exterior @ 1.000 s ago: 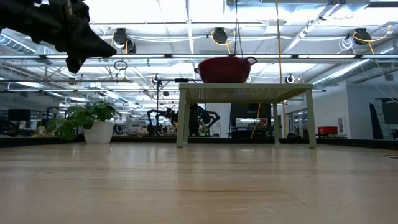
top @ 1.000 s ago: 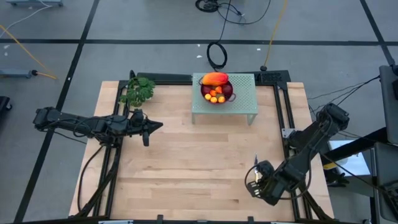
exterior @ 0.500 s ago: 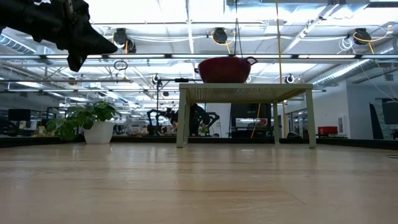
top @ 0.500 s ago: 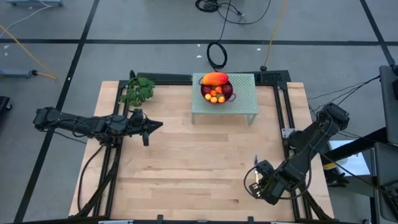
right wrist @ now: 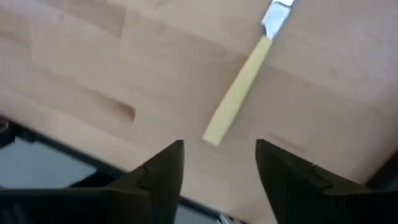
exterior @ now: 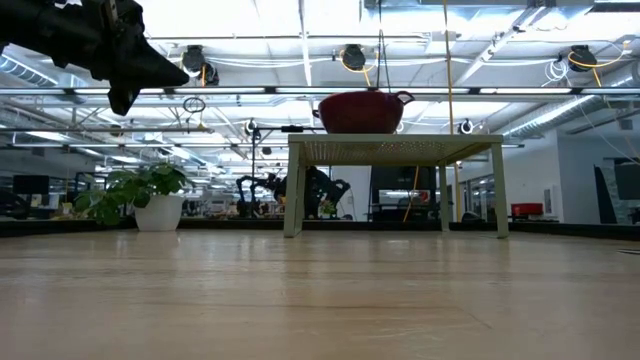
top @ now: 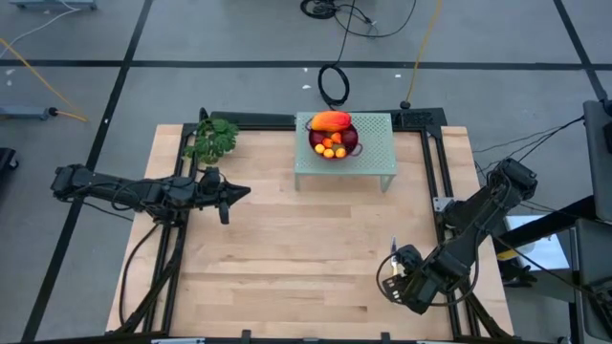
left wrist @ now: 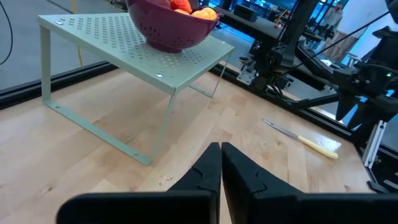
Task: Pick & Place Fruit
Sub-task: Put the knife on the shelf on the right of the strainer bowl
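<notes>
The right hand (right wrist: 217, 165) hangs over the near right corner of the light wooden tabletop (top: 287, 248), fingers parted and empty, directly above a slim yellow-handled knife (right wrist: 239, 93) lying flat on the wood. The left hand (left wrist: 221, 165) is raised over the left part of the tabletop, about midway between near and far edge, fingers pressed together and holding nothing.

At the far edge, a pale green perforated metal stand (top: 368, 158) carries a dark red colander bowl (top: 333, 140). The fruit (top: 331, 134) lies inside: one elongated orange-red piece on top, dark red balls and tiny orange pieces beneath. A leafy green potted plant (top: 212, 139) stands at the far left.

Handling judgement: the pieces are probably light, rigid and smooth, so the round ones may roll. Grip the elongated piece across its narrow middle from above.
</notes>
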Motion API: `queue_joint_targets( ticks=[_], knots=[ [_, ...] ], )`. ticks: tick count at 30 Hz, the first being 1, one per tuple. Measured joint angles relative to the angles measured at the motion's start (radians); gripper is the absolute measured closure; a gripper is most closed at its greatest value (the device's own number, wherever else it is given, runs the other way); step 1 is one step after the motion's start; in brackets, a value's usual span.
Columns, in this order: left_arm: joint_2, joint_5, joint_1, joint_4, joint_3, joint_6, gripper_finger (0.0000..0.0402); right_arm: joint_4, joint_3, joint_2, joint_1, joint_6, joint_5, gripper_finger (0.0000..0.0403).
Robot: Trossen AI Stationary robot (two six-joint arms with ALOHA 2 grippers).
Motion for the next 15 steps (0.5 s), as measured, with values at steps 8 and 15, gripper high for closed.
queue_joint_targets(
  ticks=[8,15],
  knots=[
    [0.000,0.000,0.000,0.001,0.000,-0.001,0.0397,0.175,-0.142,0.000,0.000,0.094,-0.008,0.0182],
    [0.000,0.000,0.000,0.001,0.000,-0.003,0.0386,0.397,-0.270,0.001,-0.015,0.136,-0.006,0.0191]
  ],
)
